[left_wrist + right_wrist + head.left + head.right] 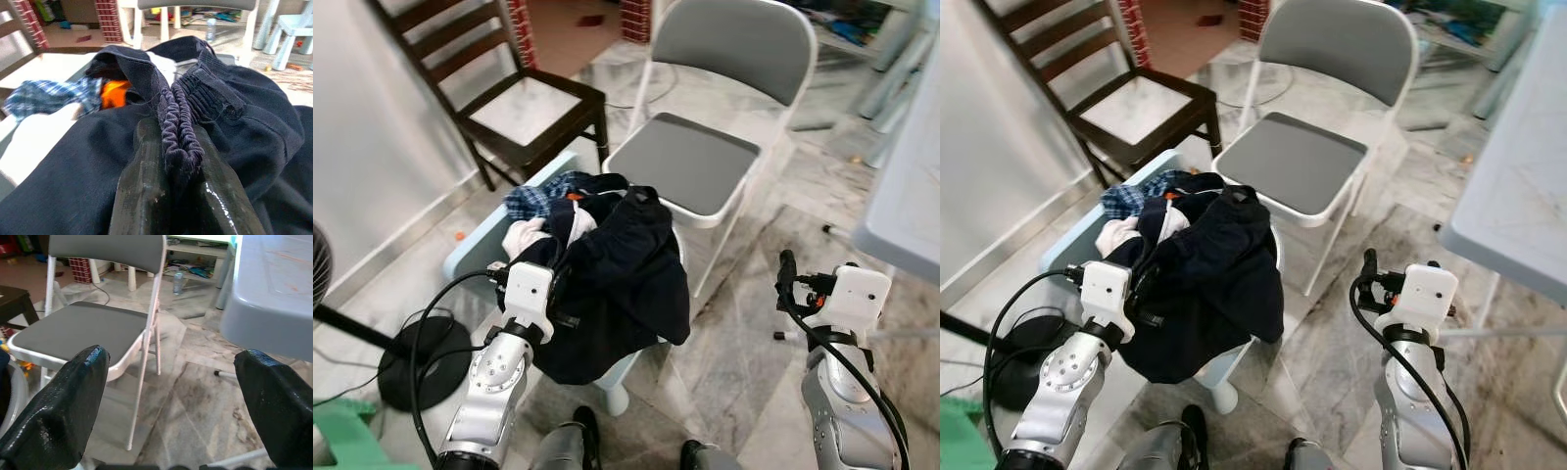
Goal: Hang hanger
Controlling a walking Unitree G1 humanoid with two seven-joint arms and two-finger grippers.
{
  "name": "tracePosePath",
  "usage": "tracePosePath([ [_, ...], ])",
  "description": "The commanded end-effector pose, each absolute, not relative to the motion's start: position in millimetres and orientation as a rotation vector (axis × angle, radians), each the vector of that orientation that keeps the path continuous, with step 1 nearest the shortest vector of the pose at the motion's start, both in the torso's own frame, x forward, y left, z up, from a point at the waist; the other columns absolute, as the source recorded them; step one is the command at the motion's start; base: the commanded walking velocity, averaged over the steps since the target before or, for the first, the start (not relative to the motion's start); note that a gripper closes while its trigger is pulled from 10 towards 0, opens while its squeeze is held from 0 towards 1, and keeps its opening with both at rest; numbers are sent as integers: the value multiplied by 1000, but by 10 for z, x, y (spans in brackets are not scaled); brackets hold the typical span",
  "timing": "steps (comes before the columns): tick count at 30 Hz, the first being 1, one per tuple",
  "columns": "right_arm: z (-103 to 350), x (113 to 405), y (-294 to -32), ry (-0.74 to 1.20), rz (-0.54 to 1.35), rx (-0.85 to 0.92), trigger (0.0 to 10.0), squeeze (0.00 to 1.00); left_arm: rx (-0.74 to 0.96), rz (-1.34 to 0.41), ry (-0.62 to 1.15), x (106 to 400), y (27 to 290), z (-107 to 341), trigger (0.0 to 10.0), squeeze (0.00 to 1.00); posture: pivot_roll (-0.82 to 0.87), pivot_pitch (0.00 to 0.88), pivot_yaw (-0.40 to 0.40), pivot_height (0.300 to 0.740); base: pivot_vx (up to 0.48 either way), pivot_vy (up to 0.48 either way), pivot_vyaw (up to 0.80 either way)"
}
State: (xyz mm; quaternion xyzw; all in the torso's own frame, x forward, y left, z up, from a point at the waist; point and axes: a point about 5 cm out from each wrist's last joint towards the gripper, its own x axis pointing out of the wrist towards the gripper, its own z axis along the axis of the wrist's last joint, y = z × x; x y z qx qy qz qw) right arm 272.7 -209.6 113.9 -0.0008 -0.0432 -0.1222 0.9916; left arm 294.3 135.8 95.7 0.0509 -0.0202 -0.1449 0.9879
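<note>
Navy garment [625,279] heaped over whitish laundry basket [475,245] on pale blue child's chair, draped down front rim. Left tool [178,196] at basket's near side, fingers pressed together, pinching garment's gathered elastic waistband [178,129]. Blue plaid cloth [533,199], white cloth [524,235], orange scrap [115,93] beneath garment. Right tool [171,401] spread wide, holding nothing, above floor beside grey folding chair [695,162]. Dark wooden chair [524,108] behind basket. Hanger: cannot tell where.
</note>
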Motion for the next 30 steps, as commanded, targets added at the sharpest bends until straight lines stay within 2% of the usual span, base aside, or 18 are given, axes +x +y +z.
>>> tracePosePath([
  [1, 1142, 2744, -2052, -80, -218, -5, 10000, 0, 101, -313, -21, 2934, 1320, 951, 6314, 0, 39, 218, 35, 740, 0, 0, 0],
  [2, 1145, 2750, -2041, -80, -212, -4, 10000, 0, 95, -326, -15, 2939, 1313, 959, 10000, 0, 38, 217, 35, 740, 0, 0, 0],
  [12, 1152, 2816, -1965, -89, -198, 14, 10000, 0, 79, -325, -9, 3041, 1282, 1048, 10000, 0, 54, 192, 44, 740, 0, 0, 0],
  [30, 1131, 2859, -1936, -91, -189, 17, 10000, 0, 65, -344, 2, 3080, 1262, 1084, 10000, 0, 56, 159, 44, 740, -278, 0, 0],
])
